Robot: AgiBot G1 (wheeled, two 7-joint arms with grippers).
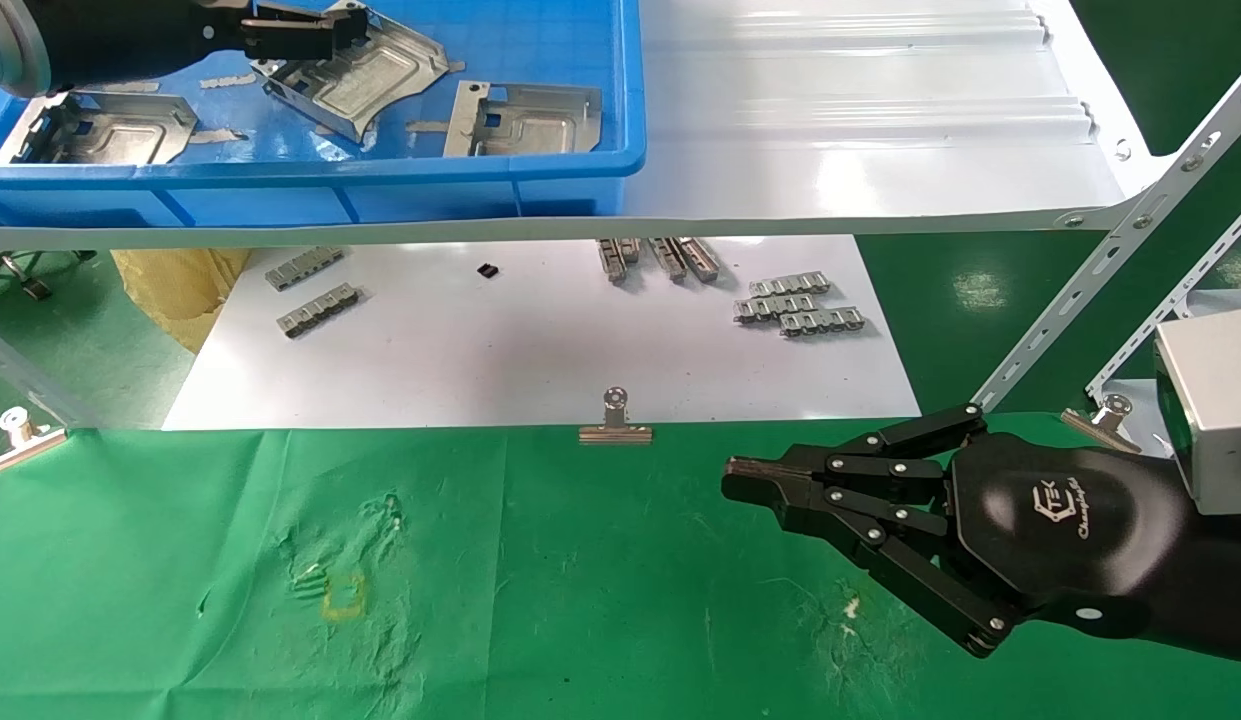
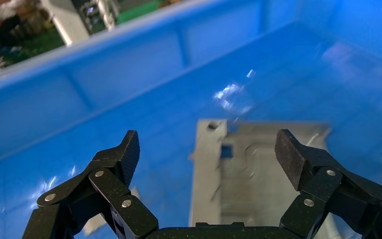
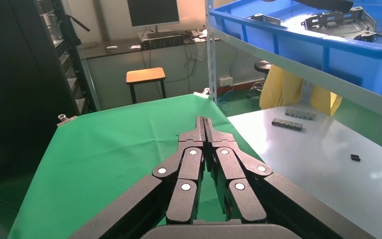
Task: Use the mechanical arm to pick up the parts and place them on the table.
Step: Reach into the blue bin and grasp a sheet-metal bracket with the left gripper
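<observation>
Right gripper [image 1: 740, 485], fingers pressed together and empty, idled well above the table [image 1: 540, 600] while left gripper [image 2: 206, 149] spread wide above a part [image 2: 248, 174] inside the blue bin [image 1: 540, 170], apparently poised to straddle it.

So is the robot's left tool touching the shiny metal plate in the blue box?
No. In the left wrist view the left tool is open, its fingers on either side of the metal plate, but the plate lies beyond the fingertips, with a gap between.
</observation>
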